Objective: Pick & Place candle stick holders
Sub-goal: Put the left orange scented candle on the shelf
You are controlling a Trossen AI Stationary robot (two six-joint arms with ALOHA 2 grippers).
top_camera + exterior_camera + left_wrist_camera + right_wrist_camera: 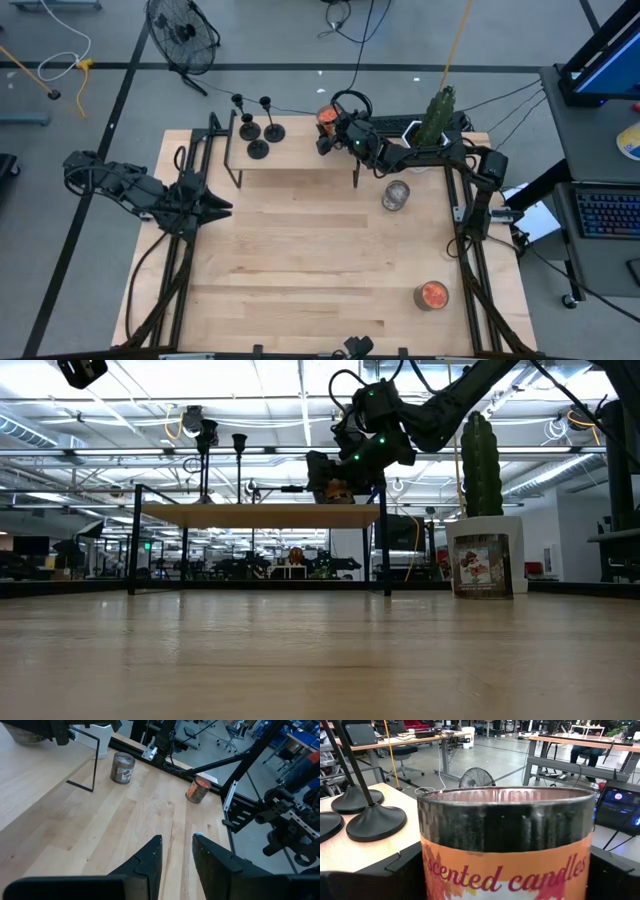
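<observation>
1. Candle stick holders, three matte-black ones with round disc bases and thin upright stems, stood clustered at the left end of a low raised wooden shelf at the table's far side.
2. A metal candle tin with an orange "scented candles" label sat at the shelf's right end; two more candle tins and a green cactus stood to the right.
3. The right gripper held the orange-labelled tin between wide-spread fingers, just right of the holders. The left gripper, partly parted and empty, waited at the table's left edge, well apart.
</observation>
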